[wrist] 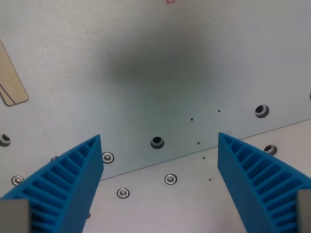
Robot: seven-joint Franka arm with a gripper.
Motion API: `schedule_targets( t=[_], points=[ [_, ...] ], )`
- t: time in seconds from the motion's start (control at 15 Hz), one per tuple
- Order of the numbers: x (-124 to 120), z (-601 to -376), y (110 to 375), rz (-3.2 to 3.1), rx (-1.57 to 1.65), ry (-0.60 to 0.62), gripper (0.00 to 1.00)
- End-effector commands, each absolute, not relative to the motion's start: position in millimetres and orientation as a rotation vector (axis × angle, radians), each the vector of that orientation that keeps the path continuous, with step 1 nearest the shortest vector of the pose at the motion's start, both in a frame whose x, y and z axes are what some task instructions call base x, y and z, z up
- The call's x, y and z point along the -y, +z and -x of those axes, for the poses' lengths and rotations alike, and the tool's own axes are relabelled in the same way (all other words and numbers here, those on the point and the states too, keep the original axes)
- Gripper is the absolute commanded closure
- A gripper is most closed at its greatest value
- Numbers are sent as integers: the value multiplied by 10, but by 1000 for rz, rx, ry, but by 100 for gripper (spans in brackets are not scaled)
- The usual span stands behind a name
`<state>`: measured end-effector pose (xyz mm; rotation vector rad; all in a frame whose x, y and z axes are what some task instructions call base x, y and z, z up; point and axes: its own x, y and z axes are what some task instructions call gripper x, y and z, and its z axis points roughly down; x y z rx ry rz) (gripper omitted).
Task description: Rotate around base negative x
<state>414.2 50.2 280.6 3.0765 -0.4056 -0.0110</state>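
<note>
My gripper (159, 137) is open and empty. Its two blue ribbed fingers (73, 179) rise from the bottom corners of the wrist view, one at the wrist view's left and one at the wrist view's right, with a wide gap between them. Below them lies a grey metal plate (160, 73) with a dark soft shadow over its middle. Nothing sits between the fingers.
A seam (194, 153) runs across the plate from lower left to right. Several screw heads (170, 179) and holes (157, 142) dot the metal. A light wooden piece (9, 80) shows at the wrist view's left edge. A small red mark (170, 1) sits at the top edge.
</note>
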Motion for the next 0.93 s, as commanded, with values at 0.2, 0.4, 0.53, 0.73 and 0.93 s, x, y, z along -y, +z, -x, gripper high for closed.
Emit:
schedule_targets(
  t=[0.2,0.4,0.53,0.73,0.93],
  points=[
    [-540,-4140,2829,-2884,401,31,0],
    [-540,-4140,2829,-2850,397,37,0],
    [-540,-4140,2829,-2827,394,41,0],
    [-540,-4140,2829,-2792,389,46,0],
    [-540,-4140,2829,-2758,384,51,0]
  ],
)
